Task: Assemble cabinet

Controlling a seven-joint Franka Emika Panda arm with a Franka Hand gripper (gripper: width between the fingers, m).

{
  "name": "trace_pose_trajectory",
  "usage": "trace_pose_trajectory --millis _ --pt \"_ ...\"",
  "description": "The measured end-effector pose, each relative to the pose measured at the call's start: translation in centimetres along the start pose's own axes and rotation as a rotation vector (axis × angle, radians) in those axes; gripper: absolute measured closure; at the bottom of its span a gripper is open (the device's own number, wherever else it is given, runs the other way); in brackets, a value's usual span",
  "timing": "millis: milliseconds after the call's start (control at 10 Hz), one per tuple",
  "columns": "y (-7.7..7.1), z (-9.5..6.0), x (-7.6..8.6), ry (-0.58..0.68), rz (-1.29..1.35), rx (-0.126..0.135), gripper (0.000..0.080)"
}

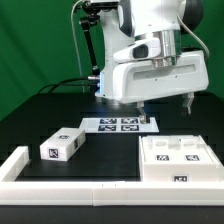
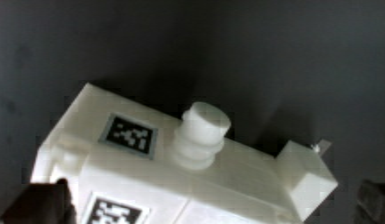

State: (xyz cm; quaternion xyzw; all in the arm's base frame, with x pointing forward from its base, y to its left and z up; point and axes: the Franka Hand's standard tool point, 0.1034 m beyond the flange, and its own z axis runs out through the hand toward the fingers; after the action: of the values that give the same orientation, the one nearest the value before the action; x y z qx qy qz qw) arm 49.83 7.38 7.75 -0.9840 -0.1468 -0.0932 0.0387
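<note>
White plastic on black: the cabinet body (image 1: 180, 160) sits flat on the worktop (image 1: 100, 150) at the near corner on the exterior view's right. Its tags face up and toward the near edge, presumably so the cameras can read its pose. A smaller drawer block (image 1: 62, 145) lies well apart, toward the side edge on the exterior view's left. It sits askew to the edges with several tags showing, loose and not fitted to anything. The border rail (image 1: 20, 165) follows the near edge and turns up that same side edge, probably as a stop to brace parts against. The marker board (image 1: 120, 124) lies flat mid-worktop, toward the far edge. The pincer (image 1: 167, 109) hangs clear of the surface between the marker board and the cabinet body. Its two fingers stand apart and nothing is held between them. The cabinet body lies below the pincer and toward the near edge, close but not touching. The drawer block is much farther off, across the worktop. The wrist view is filled by a tagged white part (image 2: 171, 165) with a stubby round peg (image 2: 203, 128) standing on it. I take this for a far corner of the cabinet body but cannot confirm it. Judgement: the arm is approaching, nothing is grasped now, and both doors are already fitted in the cabinet body, so assembly is well along.
</note>
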Motion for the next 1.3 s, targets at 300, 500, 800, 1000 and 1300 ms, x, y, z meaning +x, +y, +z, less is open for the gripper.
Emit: trace_pose_trajectory --millis 300,500,800,1000,1300 --pt "-0.7 1.1 -0.7 -0.019 0.204 0.007 0.0002" --pt "-0.8 1.1 -0.7 -0.017 0.264 0.014 0.0002" --pt "-0.4 2.0 -1.0 -0.027 0.250 0.016 0.0002" --pt "0.0 3.6 -1.0 -0.038 0.260 0.024 0.0002" --pt "0.0 4.9 -1.3 -0.041 0.250 0.030 0.0002"
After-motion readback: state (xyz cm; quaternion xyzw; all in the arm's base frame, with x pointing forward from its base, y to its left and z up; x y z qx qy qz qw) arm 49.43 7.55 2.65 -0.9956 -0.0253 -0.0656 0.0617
